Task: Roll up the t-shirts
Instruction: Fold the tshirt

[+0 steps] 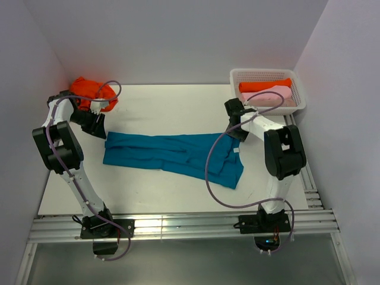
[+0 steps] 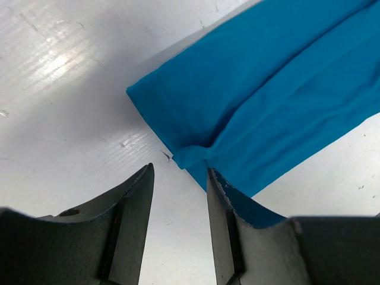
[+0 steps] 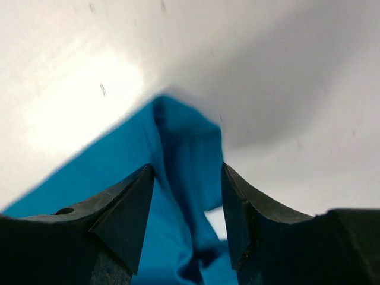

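The left arm (image 1: 58, 147) and the right arm (image 1: 284, 153) both have bulky black joint housings joined by slim white links. A thin grey-purple cable (image 1: 207, 169) hangs in loose loops along each one. The fingers (image 2: 133, 225) are dark grey, wedge-shaped, matte, with a small round hole (image 2: 70, 211) near the root

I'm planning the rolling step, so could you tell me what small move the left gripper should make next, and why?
Probably nudge the left gripper sideways onto the near corner of the teal t-shirt. Its jaws stand open over bare table, the corner just beside one finger, and the shirt lies folded into a long strip, ready to roll.
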